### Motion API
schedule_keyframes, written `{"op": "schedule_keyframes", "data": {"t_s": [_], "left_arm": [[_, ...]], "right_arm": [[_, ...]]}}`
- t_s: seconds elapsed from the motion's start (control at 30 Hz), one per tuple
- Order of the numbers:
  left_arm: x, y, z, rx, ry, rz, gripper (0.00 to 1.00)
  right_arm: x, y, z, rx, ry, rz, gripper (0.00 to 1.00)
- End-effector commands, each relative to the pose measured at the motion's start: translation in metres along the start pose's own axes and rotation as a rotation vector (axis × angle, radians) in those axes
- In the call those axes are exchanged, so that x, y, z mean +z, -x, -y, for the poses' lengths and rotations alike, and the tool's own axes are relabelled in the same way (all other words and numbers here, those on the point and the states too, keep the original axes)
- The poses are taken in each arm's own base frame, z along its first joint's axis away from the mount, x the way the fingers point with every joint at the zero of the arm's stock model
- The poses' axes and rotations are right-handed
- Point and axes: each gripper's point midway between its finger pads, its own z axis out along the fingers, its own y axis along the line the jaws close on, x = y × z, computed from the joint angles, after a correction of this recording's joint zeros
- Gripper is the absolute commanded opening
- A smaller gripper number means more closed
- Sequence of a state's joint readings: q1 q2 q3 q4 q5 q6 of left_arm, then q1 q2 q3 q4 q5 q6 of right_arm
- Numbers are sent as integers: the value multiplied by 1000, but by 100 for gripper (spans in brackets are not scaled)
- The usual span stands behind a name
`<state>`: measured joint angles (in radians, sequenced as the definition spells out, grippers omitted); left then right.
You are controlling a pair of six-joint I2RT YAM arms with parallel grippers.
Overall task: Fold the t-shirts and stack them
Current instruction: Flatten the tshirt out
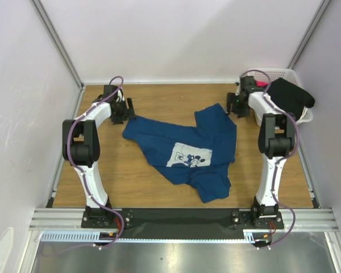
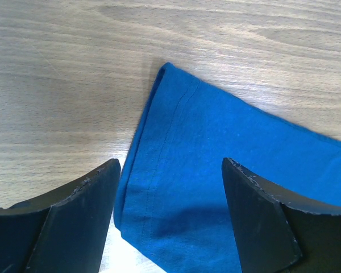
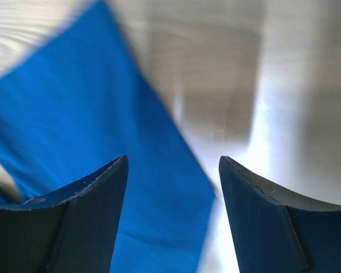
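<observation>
The dark blue t-shirt (image 1: 187, 151) lies rumpled on the table (image 1: 119, 176). The left gripper (image 1: 123, 111) and right gripper (image 1: 236, 105) hover at its far corners, fingers wide, holding nothing.

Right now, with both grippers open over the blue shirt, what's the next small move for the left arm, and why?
Probably lower the left gripper and close on the hemmed corner of the blue t-shirt. Its jaws stand open astride that edge, holding nothing. The right gripper is open over another edge, so both could pull the crumpled shirt flat.
</observation>
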<state>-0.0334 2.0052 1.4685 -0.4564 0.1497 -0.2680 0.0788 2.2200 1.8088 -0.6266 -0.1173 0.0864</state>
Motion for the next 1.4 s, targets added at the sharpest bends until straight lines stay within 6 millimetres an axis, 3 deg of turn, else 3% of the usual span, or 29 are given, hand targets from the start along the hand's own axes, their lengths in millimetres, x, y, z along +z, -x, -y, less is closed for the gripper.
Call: {"op": "schedule_keyframes", "data": {"t_s": [0.0, 0.13, 0.3, 0.47, 0.67, 0.8, 0.97, 1.13, 1.27, 1.37], "left_arm": [[-7, 20, 6, 34, -10, 54, 79], [-6, 20, 7, 31, -14, 53, 79], [-4, 19, 6, 32, -10, 46, 79], [-6, 17, 4, 38, -3, 45, 78], [-4, 15, 4, 39, -6, 38, 79], [-3, 13, 3, 42, -2, 33, 78], [-3, 13, 2, 54, 1, 32, 79], [-4, 13, 2, 58, -1, 33, 78], [-4, 13, 2, 59, 2, 32, 79], [-2, 11, 1, 58, 4, 26, 79]], "right_arm": [[-52, 15, 13, 69, -45, 88, 70], [-46, -14, 27, 111, -99, 30, 66], [-30, -26, 26, 128, -85, 4, 61], [-22, -17, 18, 113, -63, 14, 60], [-10, 19, -2, 44, 10, 98, 60], [1, 33, -16, -46, 13, 117, 60], [29, 22, -19, -127, -29, 52, 60], [40, 21, -15, -128, -39, 47, 59], [43, 21, -16, -130, -31, 41, 47], [49, 15, -13, -133, -41, 24, 31]]}}
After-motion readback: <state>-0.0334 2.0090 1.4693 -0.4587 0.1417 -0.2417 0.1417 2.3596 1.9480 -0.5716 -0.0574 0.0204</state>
